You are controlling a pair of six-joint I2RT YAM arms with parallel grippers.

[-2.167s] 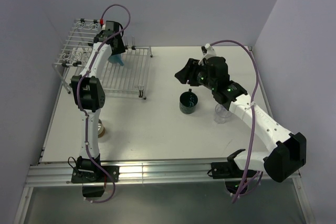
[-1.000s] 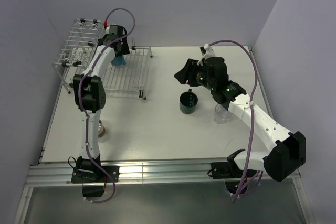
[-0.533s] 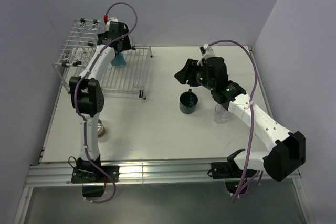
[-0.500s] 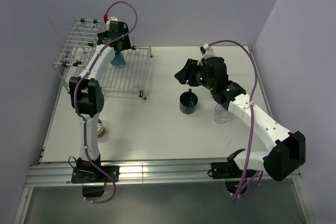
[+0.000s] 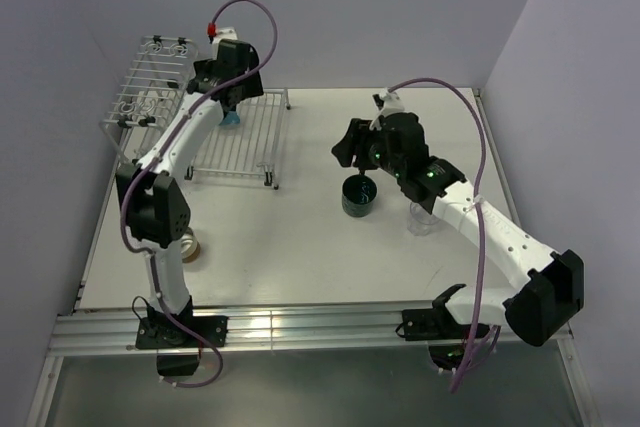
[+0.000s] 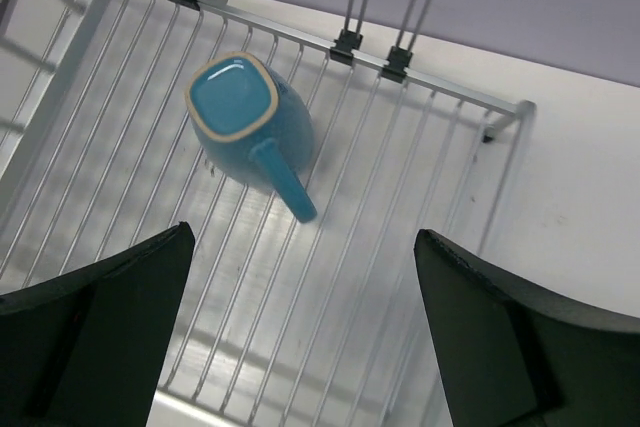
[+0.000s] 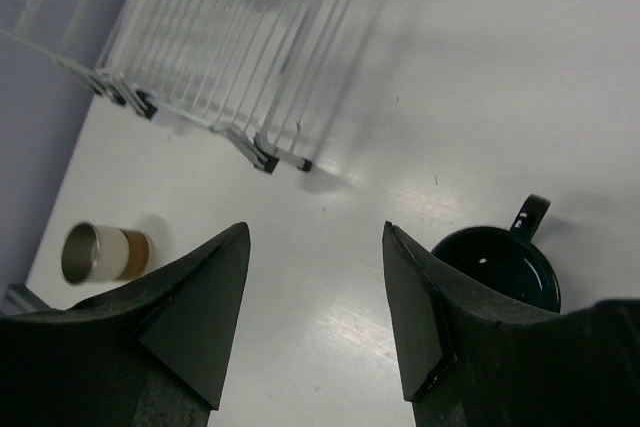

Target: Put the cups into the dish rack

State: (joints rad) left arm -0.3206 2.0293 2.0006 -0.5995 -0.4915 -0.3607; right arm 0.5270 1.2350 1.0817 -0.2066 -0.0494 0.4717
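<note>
Release: left gripper (image 6: 305, 322) now gapes empty, light-blue ceramic mug (image 6: 250, 122) loaded bottom-up on white wire dish rack (image 6: 455, 95)

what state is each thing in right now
dish rack: holds the light-blue mug
light-blue mug: upside down on the flat grid, ungripped
dark teal mug: upright on table, empty
tan-brown cup: on table
clear tumbler: on table, partly hidden
left gripper: open above light-blue mug
right gripper: open, empty
</note>
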